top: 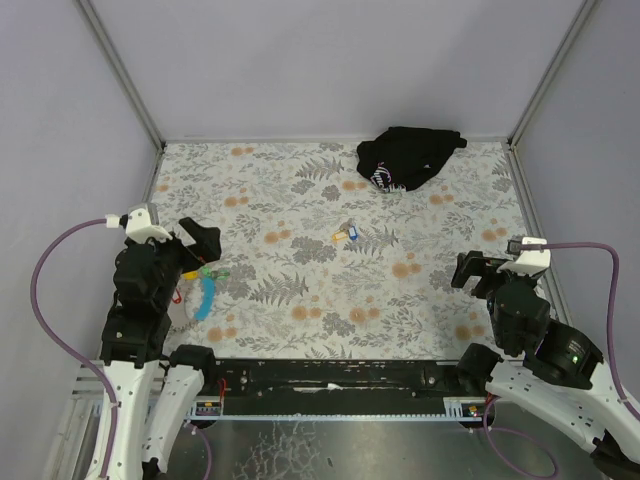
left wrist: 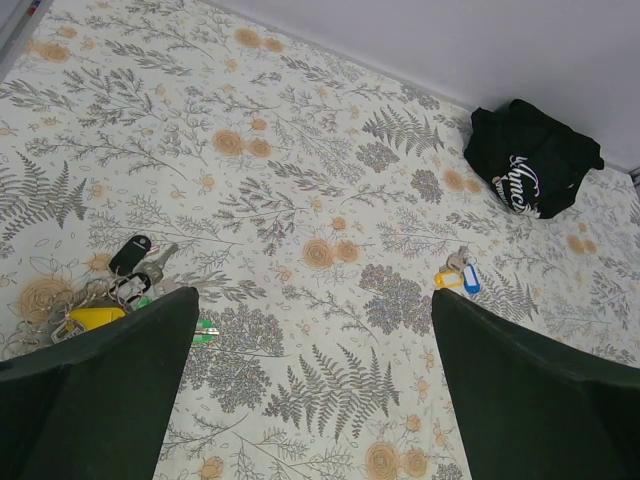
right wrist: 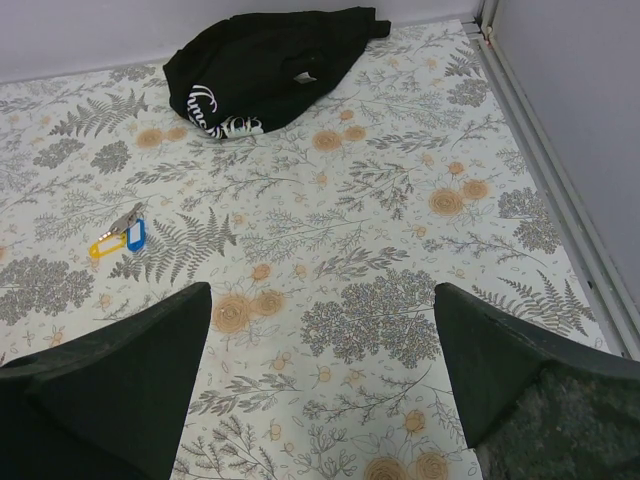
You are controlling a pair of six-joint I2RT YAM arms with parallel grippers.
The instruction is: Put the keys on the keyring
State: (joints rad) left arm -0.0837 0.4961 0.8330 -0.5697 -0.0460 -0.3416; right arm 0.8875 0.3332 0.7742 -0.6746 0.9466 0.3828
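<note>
Both grippers are held released, jaws spread wide and nothing grasped: the left gripper (top: 196,250) at the table's (top: 300,200) 9 o'clock side, the right gripper (top: 468,270) toward 4 o'clock. The keyring (top: 205,290), on its light-blue lanyard, is seen just at 6 o'clock of the left gripper. The keys (top: 344,234) are found near the middle, well apart from it, with a black cloth bundle (top: 408,157) at their 1 o'clock.

Left arm (top: 140,290), right arm (top: 520,315): black joints, white shells, purple cable (top: 36,285). Left hand (left wrist: 312,300), right hand (right wrist: 322,292): matte black wedge fingers.
</note>
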